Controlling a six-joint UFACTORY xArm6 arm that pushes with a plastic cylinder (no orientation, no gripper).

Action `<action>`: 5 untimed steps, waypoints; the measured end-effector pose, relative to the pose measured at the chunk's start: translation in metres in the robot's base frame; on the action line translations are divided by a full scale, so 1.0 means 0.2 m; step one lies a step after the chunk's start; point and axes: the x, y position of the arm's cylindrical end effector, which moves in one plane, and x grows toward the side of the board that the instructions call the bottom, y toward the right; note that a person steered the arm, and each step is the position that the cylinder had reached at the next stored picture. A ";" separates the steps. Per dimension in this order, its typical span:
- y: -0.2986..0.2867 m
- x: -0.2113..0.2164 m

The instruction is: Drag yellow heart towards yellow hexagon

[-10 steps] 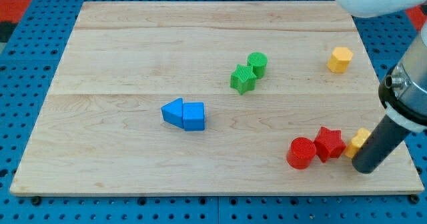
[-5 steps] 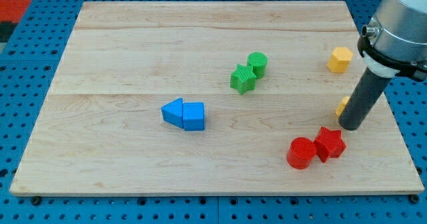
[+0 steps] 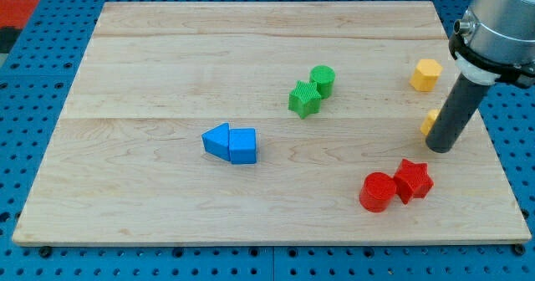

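The yellow hexagon sits at the view's right, near the top of the board. The yellow heart lies below it, mostly hidden behind my rod; only its left edge shows. My tip rests on the board right against the heart's lower right side. The heart is about one block-width below the hexagon.
A red cylinder and a red star touch each other just below my tip. A green star and a green cylinder sit at mid-board. Two blue blocks lie left of centre. The board's right edge is close.
My tip and the yellow heart have moved up the view from beside the red star towards the yellow hexagon. The other blocks have not moved.
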 end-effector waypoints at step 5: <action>0.04 -0.15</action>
